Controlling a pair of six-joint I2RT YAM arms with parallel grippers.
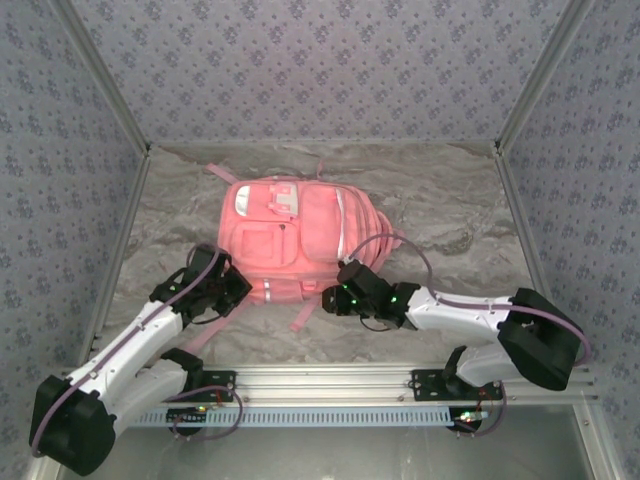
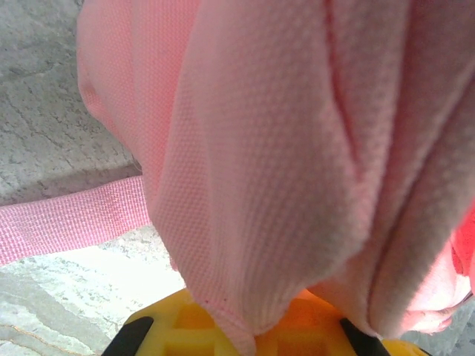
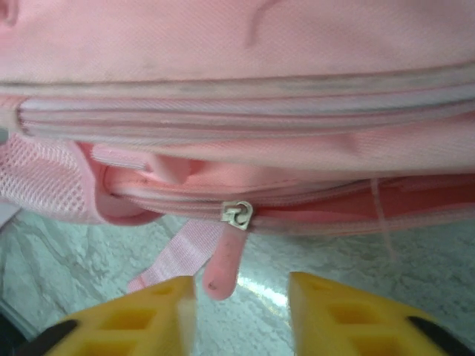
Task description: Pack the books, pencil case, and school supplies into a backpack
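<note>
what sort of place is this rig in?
Probably a lab test cell: patterned walls on a metal frame box in a marble-look tabletop, and the left arm and right arm bolt to an aluminium rail at its near edge. A pink backpack lies on the tabletop.

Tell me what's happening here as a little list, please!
backpack: pink, lying on the marbled table
left gripper: at the backpack's near edge, looks shut on a fold of its fabric
right gripper: open, fingers apart, pointing at the backpack's side
zipper pull: pink tab hanging down just ahead of the right gripper's fingers, not gripped
strap: pink webbing lying flat on the table
</note>
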